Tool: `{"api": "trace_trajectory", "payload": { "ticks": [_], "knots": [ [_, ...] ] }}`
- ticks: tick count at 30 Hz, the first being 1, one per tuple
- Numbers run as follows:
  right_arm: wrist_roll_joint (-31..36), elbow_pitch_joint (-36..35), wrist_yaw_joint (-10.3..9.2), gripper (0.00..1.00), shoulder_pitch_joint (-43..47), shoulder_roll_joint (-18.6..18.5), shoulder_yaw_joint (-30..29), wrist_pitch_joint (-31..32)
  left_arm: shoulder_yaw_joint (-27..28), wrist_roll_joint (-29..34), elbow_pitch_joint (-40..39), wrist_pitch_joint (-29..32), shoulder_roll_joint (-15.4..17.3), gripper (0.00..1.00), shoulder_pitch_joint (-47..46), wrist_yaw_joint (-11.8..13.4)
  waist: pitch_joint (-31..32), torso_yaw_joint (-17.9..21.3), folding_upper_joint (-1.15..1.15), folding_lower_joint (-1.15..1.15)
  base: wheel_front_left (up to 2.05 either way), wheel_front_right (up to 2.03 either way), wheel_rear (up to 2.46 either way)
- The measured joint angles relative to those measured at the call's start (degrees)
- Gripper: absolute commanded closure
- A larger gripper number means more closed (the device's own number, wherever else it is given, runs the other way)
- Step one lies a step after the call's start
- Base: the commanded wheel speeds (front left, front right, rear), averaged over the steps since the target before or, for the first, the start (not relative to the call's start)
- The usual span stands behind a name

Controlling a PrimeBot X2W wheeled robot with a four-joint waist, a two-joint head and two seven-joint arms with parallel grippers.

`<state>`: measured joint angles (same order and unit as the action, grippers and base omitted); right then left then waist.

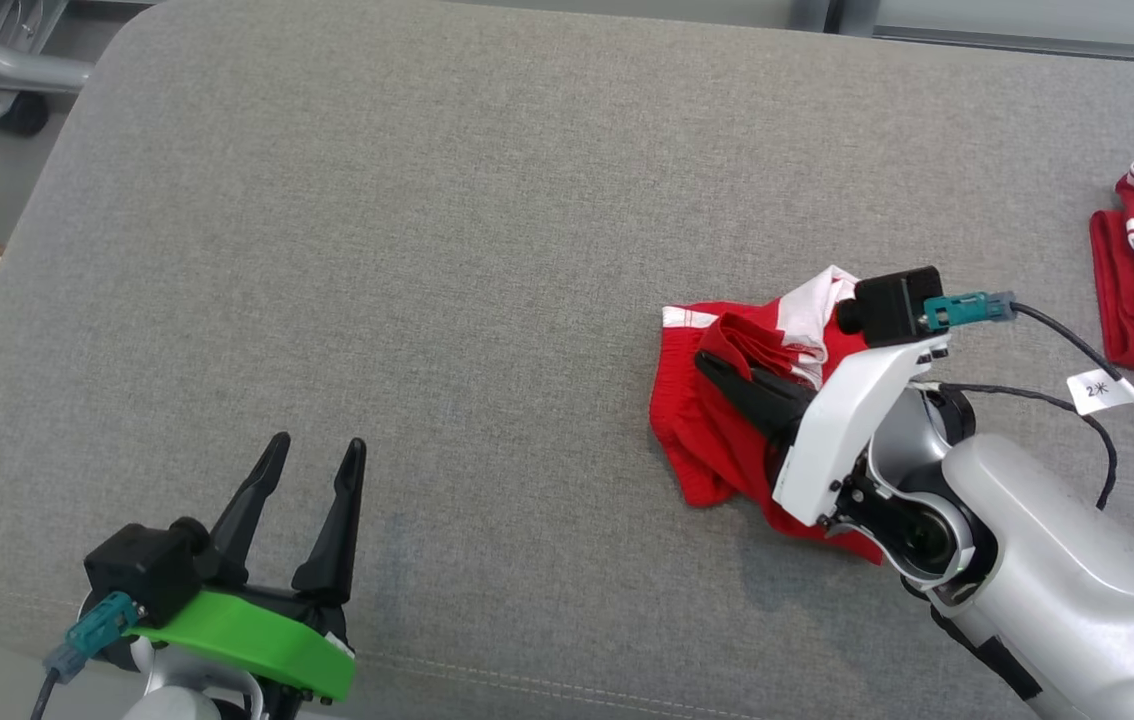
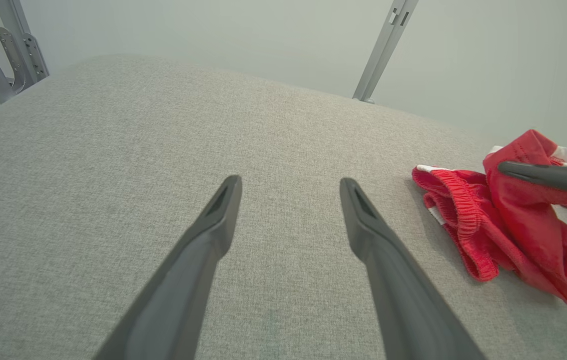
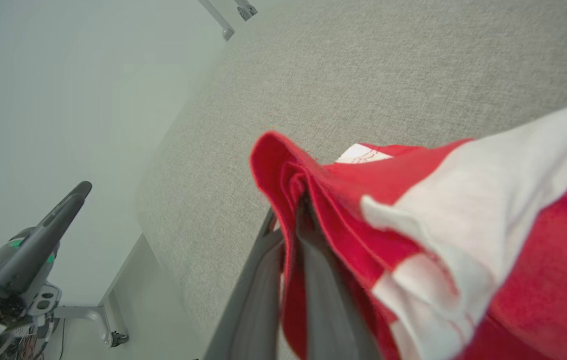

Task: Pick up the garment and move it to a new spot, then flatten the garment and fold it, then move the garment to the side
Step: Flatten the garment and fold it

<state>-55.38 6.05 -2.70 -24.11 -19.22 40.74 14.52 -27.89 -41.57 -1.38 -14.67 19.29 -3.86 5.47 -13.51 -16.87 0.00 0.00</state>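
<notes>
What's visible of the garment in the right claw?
The garment is red, thin soft-looking fabric with white panels and a gathered elastic waistband. It sits crumpled in a heap on the grey cushion, right of centre in the head view. The right claw is shut on a raised fold of it; the rest lies on the cushion.

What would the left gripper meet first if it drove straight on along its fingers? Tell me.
Probably the bare grey cushion: the left gripper aims low across it, jaws open. The red garment lies well right of that line. Depth is unclear.
</notes>
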Motion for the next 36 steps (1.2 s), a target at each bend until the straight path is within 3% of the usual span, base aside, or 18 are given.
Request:
{"api": "trace_trajectory", "payload": {
  "ticks": [6, 7, 8, 9, 10, 21, 29, 32, 36],
  "knots": [
    [1.2, 2.6, -0.44, 0.96, -1.9, 1.6, 1.3, 0.7, 0.1, 0.2, 0.5, 0.0, -0.3, 0.0, -0.9, -0.4, -0.3, 0.1, 0.0, 0.0, 0.0, 0.0, 0.0],
    [1.3, 3.0, -0.44, 0.71, -2.2, 1.8, 1.4, 0.7, 0.2, 0.2, 0.6, 0.0, -0.4, 0.0, -1.0, -0.5, -0.4, 0.1, 0.0, 0.0, 0.0, 0.0, 0.0],
    [1.5, 3.4, -0.44, 0.53, -2.5, 2.0, 1.5, 0.7, 0.2, 0.3, 0.7, 0.0, -0.5, 0.0, -1.0, -0.7, -0.4, 0.1, 0.0, 0.0, 0.0, 0.0, 0.0],
    [1.7, 3.7, -0.44, 0.07, -2.7, 2.3, 1.6, 0.7, 0.2, 0.4, 0.7, 0.0, -0.6, 0.0, -1.0, -0.7, -0.5, 0.1, 0.0, 0.0, 0.0, 0.0, 0.0],
    [2.1, 3.9, -0.44, 0.0, -3.0, 2.5, 1.8, 0.7, 0.2, 0.4, 0.8, 0.0, -0.7, 0.0, -1.0, -0.7, -0.5, 0.1, 0.0, 0.0, 0.0, 0.0, 0.0],
    [5.6, 5.2, 1.89, 0.0, -5.5, 3.4, 5.9, 1.1, 1.8, 0.5, 2.3, 0.0, -1.4, 0.0, -1.0, -0.9, 0.6, 1.0, 0.0, 0.0, 0.0, 0.0, 0.0],
    [6.0, 1.6, 3.96, 0.0, -5.9, 4.1, 6.9, 0.0, 2.4, 0.6, 2.8, 0.0, -1.4, 0.0, -0.8, -0.9, 2.1, 2.8, 0.0, 0.0, 0.0, 0.0, 0.0],
    [5.2, -0.5, 3.53, 0.0, -4.3, 3.1, 4.9, -1.6, 2.3, 0.6, 2.9, 0.0, -1.4, 0.0, -0.7, -1.2, 2.8, 3.5, 0.0, 0.0, 0.0, 0.0, 0.0],
    [3.9, -1.6, 1.34, 0.0, -1.1, -0.9, 0.4, -3.4, 3.2, 0.6, 2.6, 0.0, -1.3, 0.0, -0.2, -1.4, 3.1, 4.2, 0.0, 0.0, 0.0, 0.0, 0.0]
  ]
}}
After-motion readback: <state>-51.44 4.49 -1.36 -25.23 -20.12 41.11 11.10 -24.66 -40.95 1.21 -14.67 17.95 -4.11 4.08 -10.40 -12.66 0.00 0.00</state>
